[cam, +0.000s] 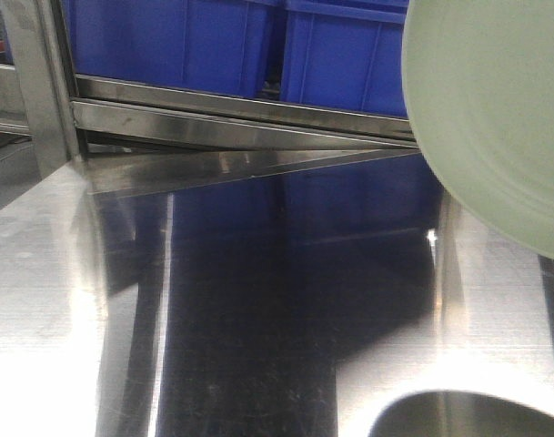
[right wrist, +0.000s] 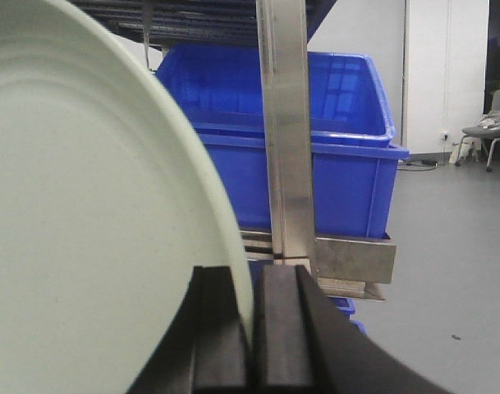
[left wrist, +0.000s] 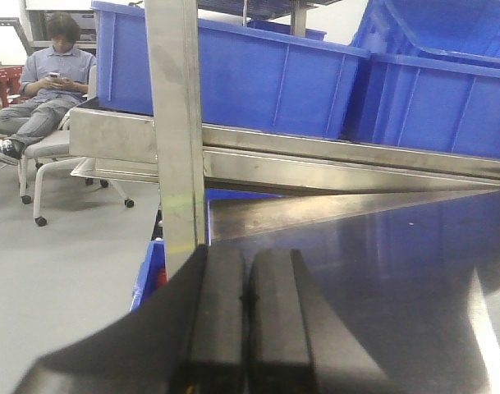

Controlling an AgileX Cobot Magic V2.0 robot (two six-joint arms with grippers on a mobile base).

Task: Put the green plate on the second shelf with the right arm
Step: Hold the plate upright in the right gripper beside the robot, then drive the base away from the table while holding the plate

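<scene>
**Sam:** What is right up close?

**Mia:** The right gripper. Its two black pads pinch the low rim of the round, smooth, pale green plate. There is almost no gap between them. The plate hangs in the air on its edge, up at the right. It is above the shiny flat steel shelf top and does not touch it.

**Sam:** And the left gripper?

**Mia:** Its pads are pressed together with nothing in them.

**Sam:** Is the plate hard to hold?

**Mia:** I think so. It looks stiff and a bit glossy, so it may slip or swing. It may break if it bumps the upright steel post. The rim is the good place to pinch.

**Sam:** What is farther back?

**Mia:** Big blue plastic bins on a steel rail. Far off, a person sits on a chair.
</scene>
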